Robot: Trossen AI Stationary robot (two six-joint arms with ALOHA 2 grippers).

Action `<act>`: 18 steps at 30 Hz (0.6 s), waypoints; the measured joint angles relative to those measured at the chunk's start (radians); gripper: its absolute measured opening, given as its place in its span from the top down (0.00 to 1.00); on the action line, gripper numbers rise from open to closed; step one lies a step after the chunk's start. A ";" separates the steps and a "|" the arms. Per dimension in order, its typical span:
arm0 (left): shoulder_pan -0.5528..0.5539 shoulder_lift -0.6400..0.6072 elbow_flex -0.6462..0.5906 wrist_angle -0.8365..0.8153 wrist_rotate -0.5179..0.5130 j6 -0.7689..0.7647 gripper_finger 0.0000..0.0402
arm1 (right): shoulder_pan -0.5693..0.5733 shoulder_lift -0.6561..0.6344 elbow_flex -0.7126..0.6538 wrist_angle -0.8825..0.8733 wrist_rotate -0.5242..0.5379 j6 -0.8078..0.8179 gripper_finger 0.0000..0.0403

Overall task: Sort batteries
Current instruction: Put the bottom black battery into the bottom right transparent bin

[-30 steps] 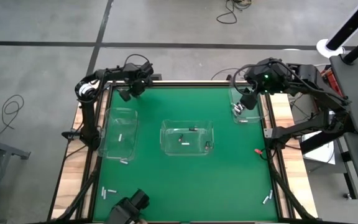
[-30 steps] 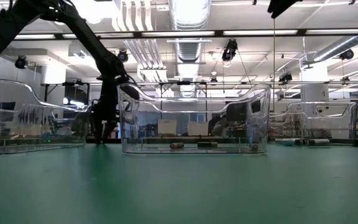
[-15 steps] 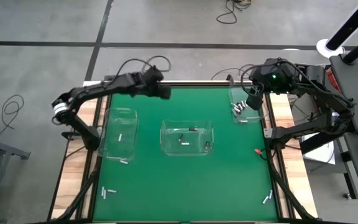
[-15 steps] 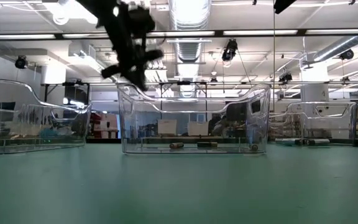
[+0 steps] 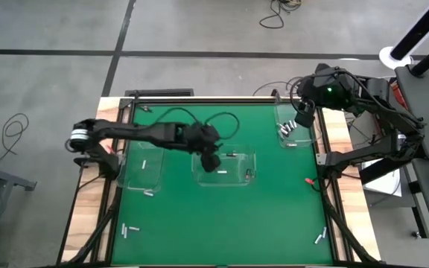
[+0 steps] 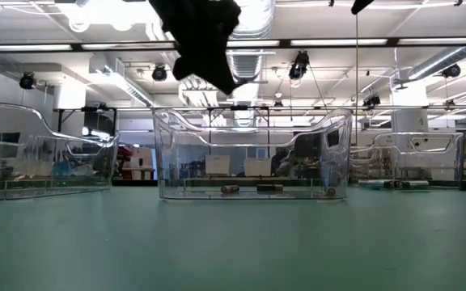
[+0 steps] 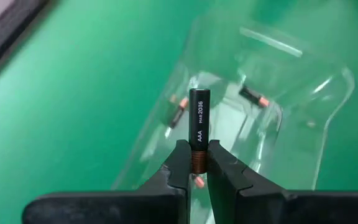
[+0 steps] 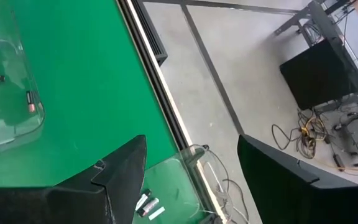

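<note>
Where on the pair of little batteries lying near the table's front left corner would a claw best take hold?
On the round middle of one battery, coming straight down from above, fingers closing across its short width. They lie flat on the green mat side by side, so take the outer one first; the sides offer the only graspable faces. The bins stand well clear, leaving room to descend.

High view: straight down over the whole green worktop, both arms in frame. Low view: at worktop height, level across the surface, room behind; middle clear bin dead centre. Left wrist view: close, looking down past the left claw into that same middle bin. Right wrist view: past dark fingers at worktop edge and floor; shares the corner bin with the high view.
</note>
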 joint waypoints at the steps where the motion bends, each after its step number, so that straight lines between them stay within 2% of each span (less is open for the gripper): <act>1: -0.013 0.027 0.018 -0.008 -0.001 -0.001 0.97 | 0.000 -0.001 0.000 0.000 0.000 0.002 0.40; 5: -0.050 0.140 0.136 -0.073 0.006 0.044 0.97 | 0.000 -0.011 0.000 -0.015 -0.002 0.011 0.42; 10: -0.049 0.300 0.271 -0.332 0.076 0.101 0.97 | 0.000 -0.028 -0.001 -0.065 -0.059 0.075 0.44; 14: -0.035 0.371 0.305 -0.392 0.127 0.119 0.97 | 0.000 -0.061 -0.019 -0.075 -0.123 0.141 0.44; 18: -0.033 0.421 0.303 -0.386 0.188 0.069 0.97 | 0.000 -0.101 -0.055 -0.075 -0.132 0.205 0.43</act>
